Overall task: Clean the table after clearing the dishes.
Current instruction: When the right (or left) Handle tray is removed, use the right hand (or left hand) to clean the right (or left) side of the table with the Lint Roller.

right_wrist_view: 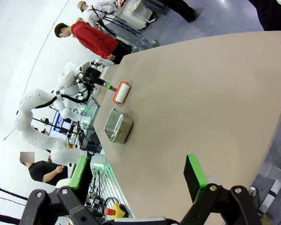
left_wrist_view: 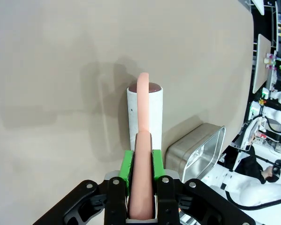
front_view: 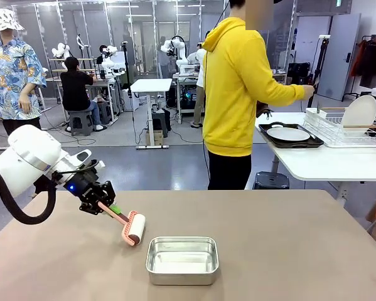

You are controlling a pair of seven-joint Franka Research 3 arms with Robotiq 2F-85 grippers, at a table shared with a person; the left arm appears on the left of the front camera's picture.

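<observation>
The brown table (front_view: 288, 251) stretches across the front view. My left gripper (front_view: 105, 206) is shut on the pink handle of a lint roller (front_view: 135, 227), whose white roll rests on the tabletop. In the left wrist view the green pads (left_wrist_view: 126, 168) clamp the handle (left_wrist_view: 142, 187) and the roll (left_wrist_view: 145, 112) lies ahead on the table (left_wrist_view: 60, 70). One of the dishes, a white plate (front_view: 288, 133) on a dark tray (front_view: 268, 139), sits on the white side table. My right gripper (right_wrist_view: 138, 176) is open above the table edge (right_wrist_view: 201, 93), holding nothing.
A rectangular steel pan (front_view: 182, 259) stands near the front middle, right of the roller; it is also seen as the pan (left_wrist_view: 196, 150) and the pan (right_wrist_view: 117, 125). A person in a yellow hoodie (front_view: 238, 88) stands at the far side by a wire rack (front_view: 344, 128) holding a plate (front_view: 358, 113).
</observation>
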